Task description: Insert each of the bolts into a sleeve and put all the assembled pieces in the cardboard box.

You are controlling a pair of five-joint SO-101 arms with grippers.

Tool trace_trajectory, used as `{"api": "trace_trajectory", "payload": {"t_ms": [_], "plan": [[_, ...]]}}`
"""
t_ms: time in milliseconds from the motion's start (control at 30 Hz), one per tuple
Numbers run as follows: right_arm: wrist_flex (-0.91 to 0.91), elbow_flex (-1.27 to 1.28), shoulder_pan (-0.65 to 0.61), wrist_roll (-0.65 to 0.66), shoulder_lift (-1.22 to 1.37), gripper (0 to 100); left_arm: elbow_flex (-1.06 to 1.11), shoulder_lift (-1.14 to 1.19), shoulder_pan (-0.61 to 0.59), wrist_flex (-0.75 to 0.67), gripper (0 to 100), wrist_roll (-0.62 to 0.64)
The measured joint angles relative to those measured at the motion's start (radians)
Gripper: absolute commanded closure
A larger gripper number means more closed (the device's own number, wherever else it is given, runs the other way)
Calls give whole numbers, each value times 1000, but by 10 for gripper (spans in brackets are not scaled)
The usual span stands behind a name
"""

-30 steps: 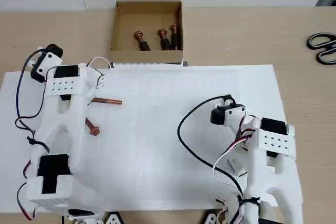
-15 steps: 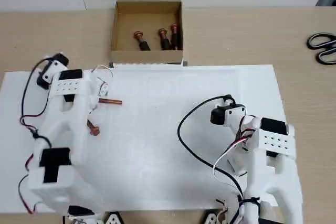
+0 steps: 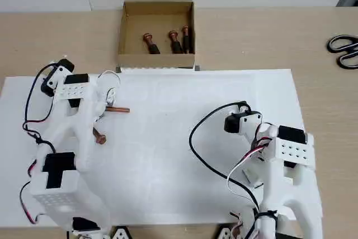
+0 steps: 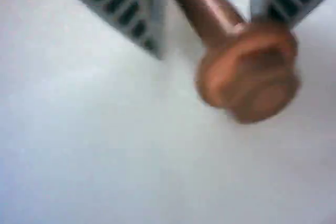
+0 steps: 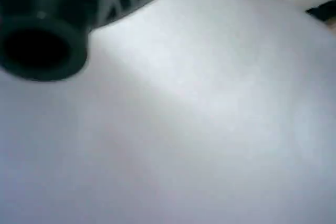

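Left arm has nudged over a bit, covering more of the bolt. The left gripper is only partly open and straddles the shaft with slim gaps on both sides, not pinching it. Bolt's lying on the white sheet, well short of the cardboard box.

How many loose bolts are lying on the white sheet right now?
2. One bolt lies beside the left arm, its shaft pointing toward the sheet's middle. The other bolt lies closer to that arm's base, partly under it. More could hide beneath the arms.
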Motion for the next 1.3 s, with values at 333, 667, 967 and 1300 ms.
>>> {"api": "trace_trajectory", "payload": {"t_ms": [333, 667, 967, 1300], "plan": [[-9, 0, 0, 0, 0, 987, -6, 8, 0, -5, 994, 0], [34, -130, 0, 0, 0, 989, -176, 25, -11, 75, 994, -92], [178, -356, 0, 2, 0, 989, -486, 25, -12, 325, 994, -140], [288, -503, -152, -66, -92, 995, -815, 25, 6, 578, 994, -206]]}}
